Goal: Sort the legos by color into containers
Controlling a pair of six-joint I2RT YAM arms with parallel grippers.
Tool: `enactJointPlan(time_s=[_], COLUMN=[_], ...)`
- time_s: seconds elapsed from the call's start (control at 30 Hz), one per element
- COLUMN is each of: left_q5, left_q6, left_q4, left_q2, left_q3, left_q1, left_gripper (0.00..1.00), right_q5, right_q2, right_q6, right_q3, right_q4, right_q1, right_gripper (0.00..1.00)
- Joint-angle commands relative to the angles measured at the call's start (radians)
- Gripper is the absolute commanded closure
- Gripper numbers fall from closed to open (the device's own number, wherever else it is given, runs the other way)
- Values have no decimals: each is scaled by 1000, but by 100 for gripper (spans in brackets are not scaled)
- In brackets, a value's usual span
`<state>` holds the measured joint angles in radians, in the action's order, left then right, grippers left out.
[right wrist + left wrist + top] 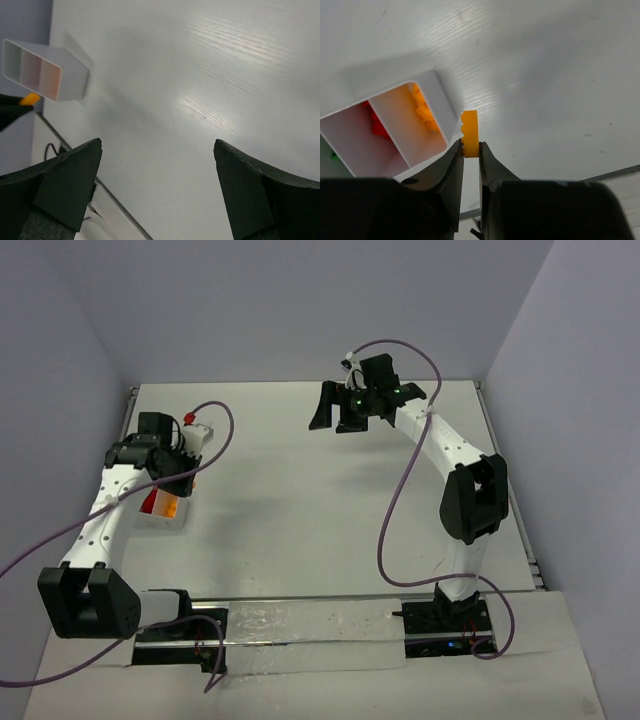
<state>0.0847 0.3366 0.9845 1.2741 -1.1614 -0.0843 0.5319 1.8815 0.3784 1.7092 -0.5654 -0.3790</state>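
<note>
An orange lego (469,131) is seen in the black left gripper (471,148), orange pieces (424,111), red pieces (377,128) and a green speck (334,156) are shown inside the white tray (445,104), and purple cables (382,540) are seen over the white table (300,500).

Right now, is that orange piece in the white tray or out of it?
Out. The left hand pinches the orange piece outside the tray wall, beside the compartment holding other orange pieces.
</note>
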Motion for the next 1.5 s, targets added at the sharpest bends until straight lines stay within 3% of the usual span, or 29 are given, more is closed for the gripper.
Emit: enactJointPlan(time_s=[0.0, 0.17, 0.7, 0.77, 1.03, 1.17, 1.33, 1.4, 1.47], left_q5=[-47, -76, -133, -128, -116, -105, 77, 151, 218], left_q6=[58, 60, 45, 47, 55, 59, 42, 26, -13], left_q4=[39, 16, -83, -86, -81, -64, 18, 21, -19], left_q2=[31, 60, 179, 186, 197, 191, 145, 127, 108], left_q3=[-36, -29, -5, -6, -7, -33, -215, -288, -353], left_q1=[81, 121, 190, 190, 190, 190, 188, 183, 157], left_gripper=[99, 89, 90, 79, 48, 38, 33, 21, 1], right_q5=[-66, -69, -59, -55, -56, -59, -104, -136, -170], right_q2=[-59, -57, -47, -42, -42, -45, -81, -103, -153], right_q6=[-162, -167, -157, -153, -154, -157, -185, -204, -231], right_q3=[27, 19, 6, 10, 3, 3, -2, -11, -44], right_q4=[-104, -107, -110, -111, -110, -113, -113, -112, -100], right_q1=[0, 1, 11, 9, 10, 11, 11, 11, 14], right_gripper=[0, 0, 0, 0, 0, 0, 0, 0, 0])
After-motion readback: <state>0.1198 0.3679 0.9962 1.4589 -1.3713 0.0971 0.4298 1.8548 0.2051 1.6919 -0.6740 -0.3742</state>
